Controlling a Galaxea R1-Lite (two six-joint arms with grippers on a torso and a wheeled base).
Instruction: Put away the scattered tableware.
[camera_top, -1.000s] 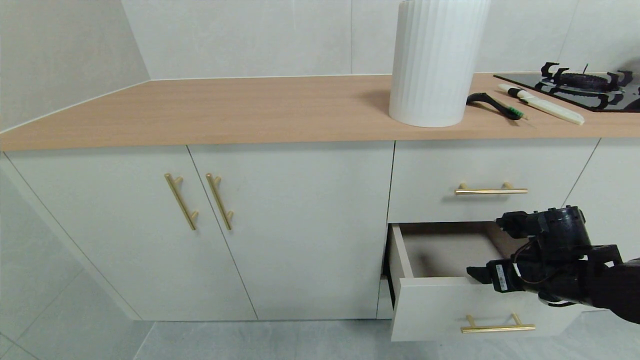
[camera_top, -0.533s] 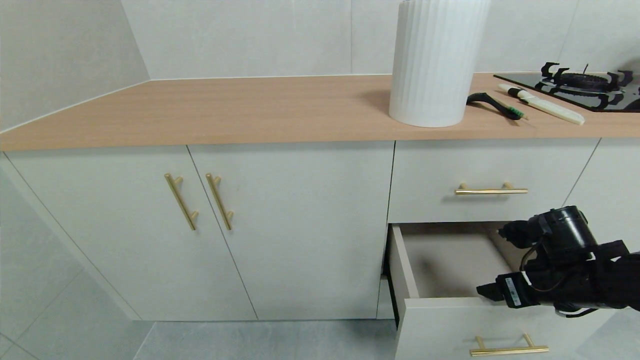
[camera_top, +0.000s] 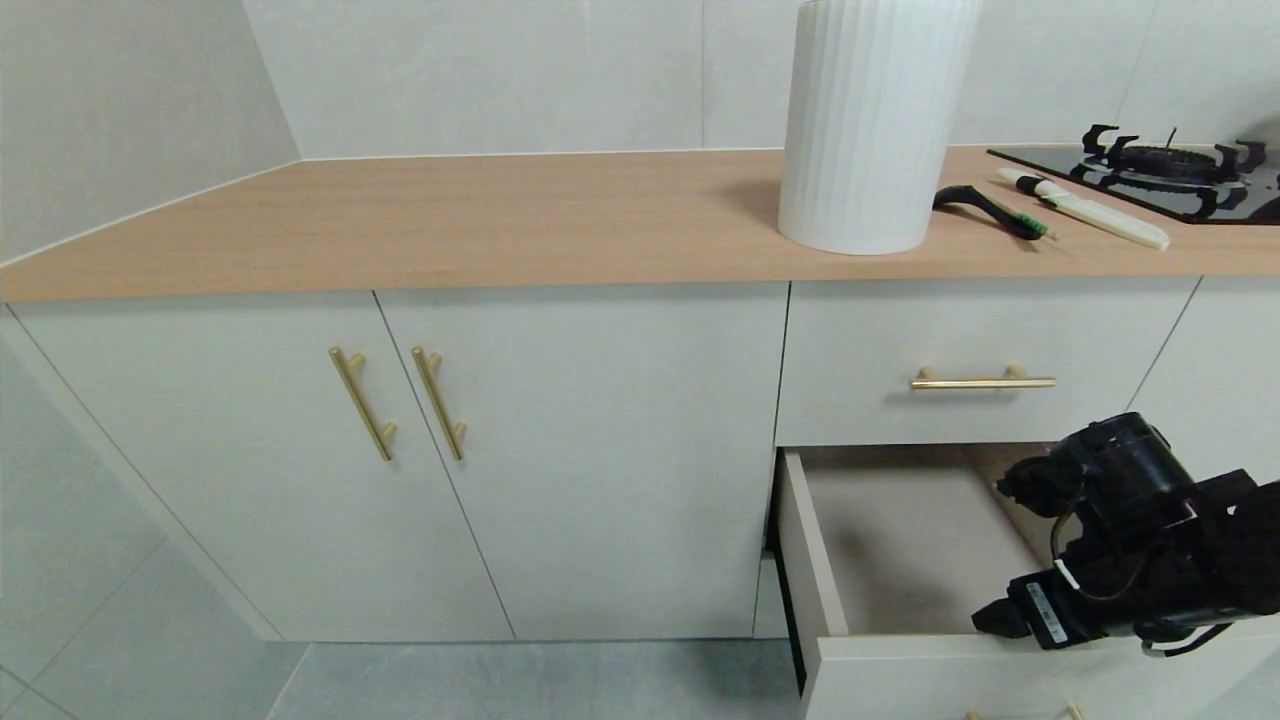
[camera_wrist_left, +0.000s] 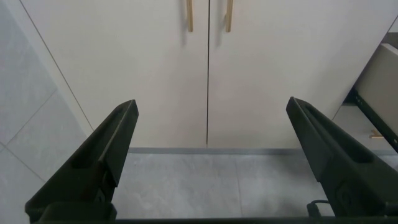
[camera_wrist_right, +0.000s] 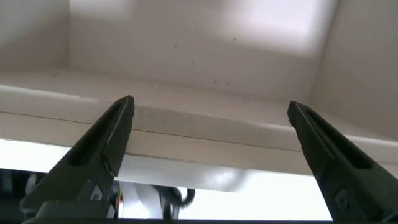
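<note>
We hold our right gripper (camera_wrist_right: 210, 106), spread apart, by the pulled-out drawer (camera_top: 808, 540) at lower right; our left gripper (camera_wrist_left: 208, 112) gapes too.

wood-tone countertop (camera_top: 450, 215) spans the head view, pale tiled wall (camera_top: 500, 70) behind it. tall white ribbed cylinder (camera_top: 870, 120) stands upright on the counter at 1 o'clock. black gas hob (camera_top: 1170, 170) at 2 o'clock, set in the counter at the far edge. two shut cabinet doors (camera_top: 400, 450) at 8 o'clock, each with a gold bar handle (camera_top: 362, 403) beside the seam. shut upper drawer (camera_top: 880, 340) at 3 o'clock with a gold handle (camera_top: 982, 381). grey floor tiles (camera_top: 520, 680) at 6 o'clock.
</note>
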